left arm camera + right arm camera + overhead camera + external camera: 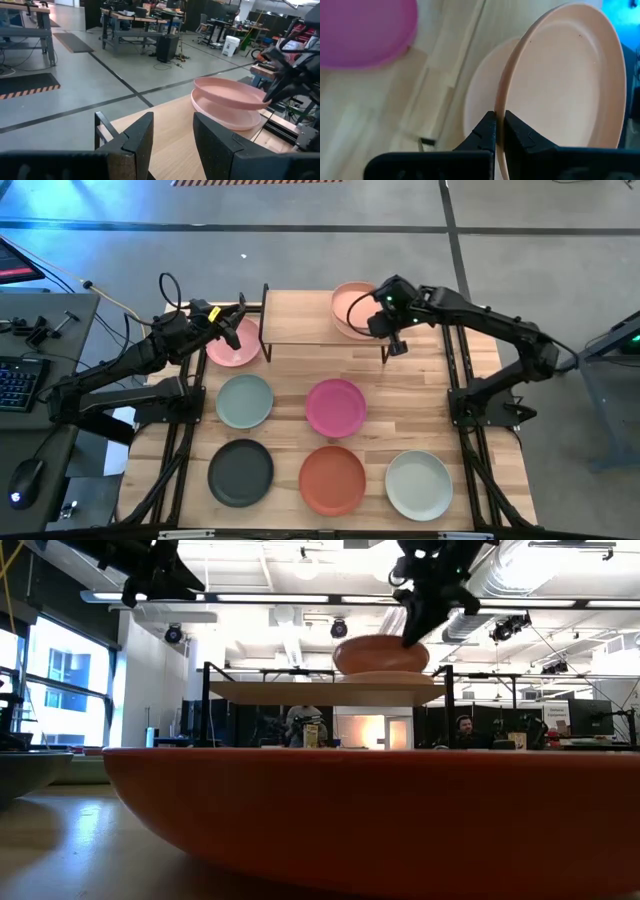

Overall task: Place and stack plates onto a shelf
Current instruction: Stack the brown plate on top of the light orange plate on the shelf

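Two plates sit at the right end of the shelf [310, 320]: the right pincer [499, 131], fingers clamped on its rim, holds a peach-tan plate [352, 302] tilted over a cream plate [479, 92] lying there. The left pincer [172, 135], fingers apart, hovers over the light pink plate [232, 346] by the shelf's left end. Sage green, magenta, charcoal, terracotta and mint-white plates lie on the tabletop [410, 395].

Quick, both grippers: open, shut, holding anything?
Left gripper: open, empty, above the light pink plate.
Right gripper: shut on the rim of the peach-tan plate, tilted over the cream plate on the shelf.
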`<state>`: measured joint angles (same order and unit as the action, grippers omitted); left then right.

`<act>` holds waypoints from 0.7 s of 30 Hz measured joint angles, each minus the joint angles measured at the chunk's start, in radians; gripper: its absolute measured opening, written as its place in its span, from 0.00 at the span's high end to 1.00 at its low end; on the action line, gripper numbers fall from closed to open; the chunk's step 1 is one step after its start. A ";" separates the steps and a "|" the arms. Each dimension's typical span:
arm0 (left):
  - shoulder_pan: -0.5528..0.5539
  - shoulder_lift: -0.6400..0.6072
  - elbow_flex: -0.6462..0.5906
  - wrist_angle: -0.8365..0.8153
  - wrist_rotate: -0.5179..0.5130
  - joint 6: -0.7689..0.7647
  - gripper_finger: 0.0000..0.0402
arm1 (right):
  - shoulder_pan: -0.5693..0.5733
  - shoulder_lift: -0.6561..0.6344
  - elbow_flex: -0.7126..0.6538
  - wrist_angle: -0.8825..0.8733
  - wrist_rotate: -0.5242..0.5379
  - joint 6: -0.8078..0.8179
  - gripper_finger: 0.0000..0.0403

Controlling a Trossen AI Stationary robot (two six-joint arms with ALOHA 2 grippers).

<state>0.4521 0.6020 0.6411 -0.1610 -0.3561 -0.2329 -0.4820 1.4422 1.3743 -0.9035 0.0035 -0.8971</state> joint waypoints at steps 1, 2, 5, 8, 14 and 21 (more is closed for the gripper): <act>0.000 0.000 0.000 0.000 0.000 0.000 0.68 | 0.000 0.007 0.000 0.000 0.011 -0.003 1.00; 0.000 0.000 0.000 0.000 0.000 0.000 0.68 | 0.000 0.014 0.000 0.001 0.017 -0.003 1.00; 0.000 0.000 0.000 0.000 0.000 0.000 0.68 | -0.003 0.028 0.000 0.001 0.018 -0.003 1.00; 0.000 0.000 0.000 0.000 0.000 -0.001 0.68 | -0.003 0.037 0.000 0.001 0.018 -0.003 1.00; 0.000 0.000 0.000 0.000 0.000 -0.001 0.68 | -0.003 0.066 0.000 -0.013 0.020 -0.006 1.00; 0.000 0.000 0.000 0.000 0.000 -0.002 0.68 | 0.000 0.087 0.000 -0.012 0.109 -0.006 1.00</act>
<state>0.4521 0.6020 0.6411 -0.1608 -0.3557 -0.2346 -0.4817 1.5288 1.3739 -0.9158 0.1122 -0.9028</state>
